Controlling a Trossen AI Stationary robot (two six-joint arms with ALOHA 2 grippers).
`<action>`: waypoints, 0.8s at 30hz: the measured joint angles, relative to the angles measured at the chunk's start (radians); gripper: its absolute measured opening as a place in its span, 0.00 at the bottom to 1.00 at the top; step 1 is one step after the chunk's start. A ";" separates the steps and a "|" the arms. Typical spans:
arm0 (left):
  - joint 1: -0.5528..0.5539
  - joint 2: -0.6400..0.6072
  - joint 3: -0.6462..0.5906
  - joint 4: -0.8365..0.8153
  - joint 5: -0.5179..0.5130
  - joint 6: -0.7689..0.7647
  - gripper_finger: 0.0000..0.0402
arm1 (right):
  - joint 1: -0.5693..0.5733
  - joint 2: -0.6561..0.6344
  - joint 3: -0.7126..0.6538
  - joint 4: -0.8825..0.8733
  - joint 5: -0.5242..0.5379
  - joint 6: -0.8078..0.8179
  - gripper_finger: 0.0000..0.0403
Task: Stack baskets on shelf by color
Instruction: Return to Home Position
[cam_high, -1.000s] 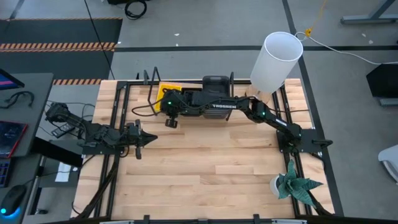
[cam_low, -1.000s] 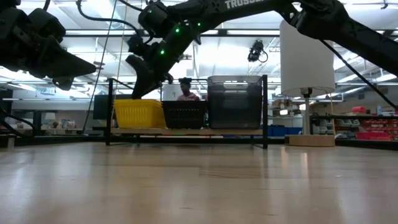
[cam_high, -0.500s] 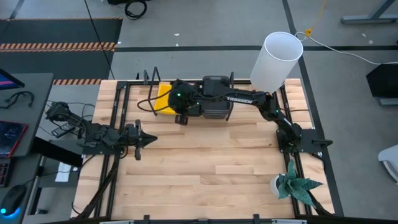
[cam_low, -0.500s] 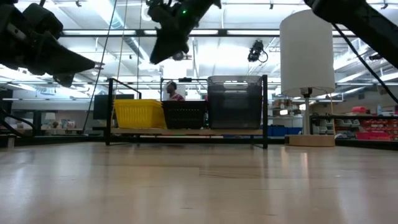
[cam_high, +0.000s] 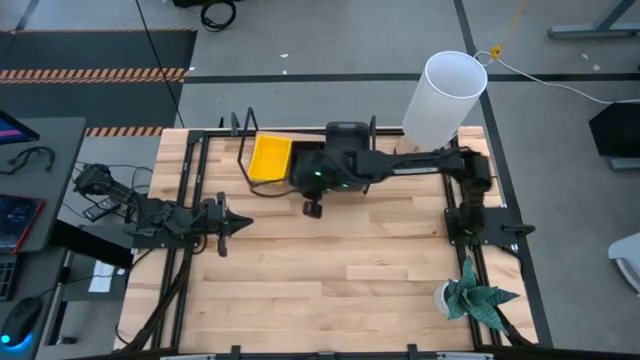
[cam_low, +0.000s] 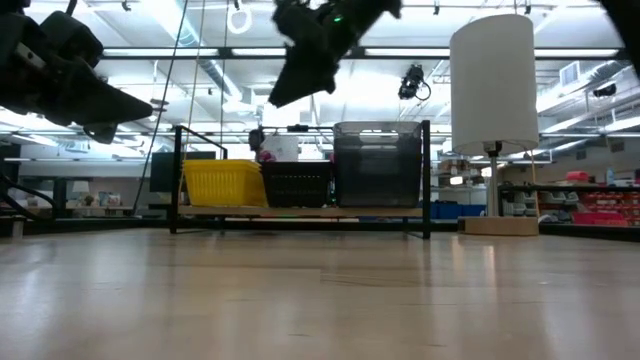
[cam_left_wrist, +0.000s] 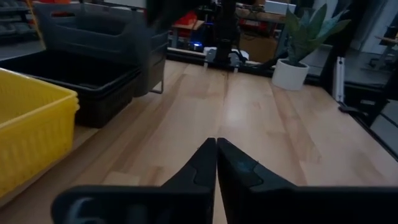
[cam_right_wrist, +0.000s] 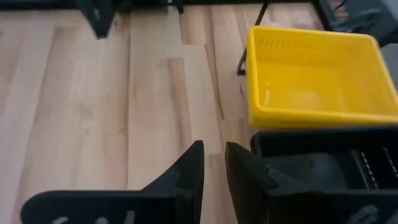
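The baskets stand side by side on the shelf (cam_low: 300, 211) at the table's far edge: yellow ones (cam_high: 270, 158) at the left, black mesh ones (cam_low: 297, 184) in the middle, a taller dark grey stack (cam_high: 348, 135) at the right. My right gripper (cam_right_wrist: 213, 149) hangs in the air above and just in front of the black baskets (cam_right_wrist: 311, 162). It is open by a narrow gap, empty, and shows high up in the low view (cam_low: 285, 90). My left gripper (cam_high: 240, 222) is shut and empty at the table's left, clear of the baskets.
A white cylindrical lamp shade (cam_high: 443, 100) stands at the far right beside the shelf. A potted plant (cam_high: 470, 298) stands at the near right corner. A person (cam_low: 258, 140) shows in the room behind the shelf. The bare wooden tabletop (cam_high: 340, 270) spreads in front of the shelf.
My right gripper has risen from in front of the yellow baskets and gone toward the table's right edge, as far as the black baskets. It carries nothing. The baskets have stayed in place.
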 joint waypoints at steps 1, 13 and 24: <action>0.000 0.000 0.000 0.000 -0.011 0.000 0.04 | 0.007 -0.035 -0.057 0.041 0.013 0.008 0.18; 0.000 0.000 0.000 0.003 -0.048 0.000 0.04 | 0.067 -0.446 -0.608 0.446 0.076 0.107 0.18; 0.000 0.000 0.000 0.031 -0.178 0.108 0.03 | 0.060 -0.647 -1.063 1.043 -0.174 0.115 0.18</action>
